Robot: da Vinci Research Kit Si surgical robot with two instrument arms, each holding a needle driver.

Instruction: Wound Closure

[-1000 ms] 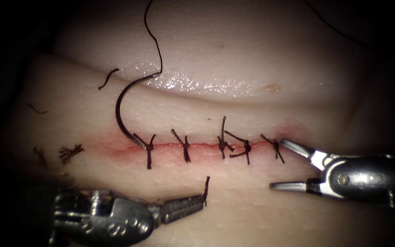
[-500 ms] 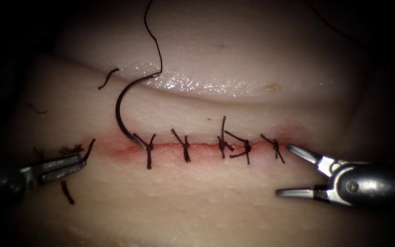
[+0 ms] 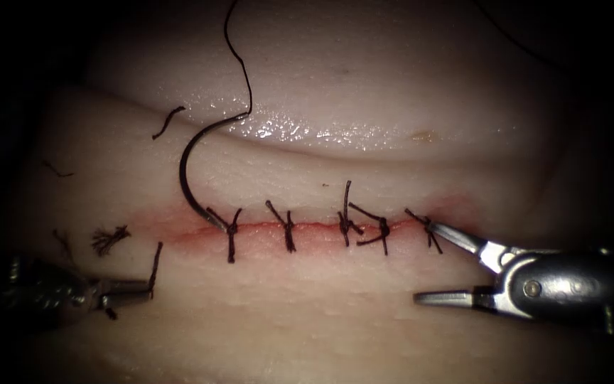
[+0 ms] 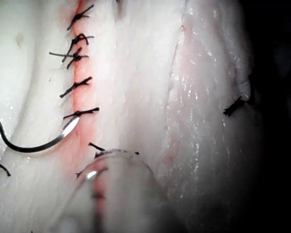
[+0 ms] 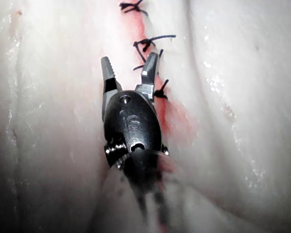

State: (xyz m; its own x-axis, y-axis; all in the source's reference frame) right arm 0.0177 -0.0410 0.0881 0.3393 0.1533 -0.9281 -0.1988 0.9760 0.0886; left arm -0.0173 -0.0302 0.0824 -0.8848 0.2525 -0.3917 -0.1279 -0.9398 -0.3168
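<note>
the needle [image 3: 192, 186] is lying free on the tissue [image 3: 335, 313] above the cut's [image 3: 307, 229] left end, its tip sitting at the leftmost stitch [image 3: 232, 231], well apart from both tools. the left tool [image 3: 131, 290] is sitting low at the left, closed on a short cut end [image 3: 155, 267] of thread. the right tool [image 3: 443, 264] is gaping wide and holding nothing, its upper jaw touching the rightmost stitch [image 3: 428, 229]. thread [image 3: 239, 57] is running up from the needle's tail. five dark stitches are crossing the cut, red fluid [image 3: 179, 231] is lining it, and loose scraps [image 3: 108, 238] are lying at the left.
</note>
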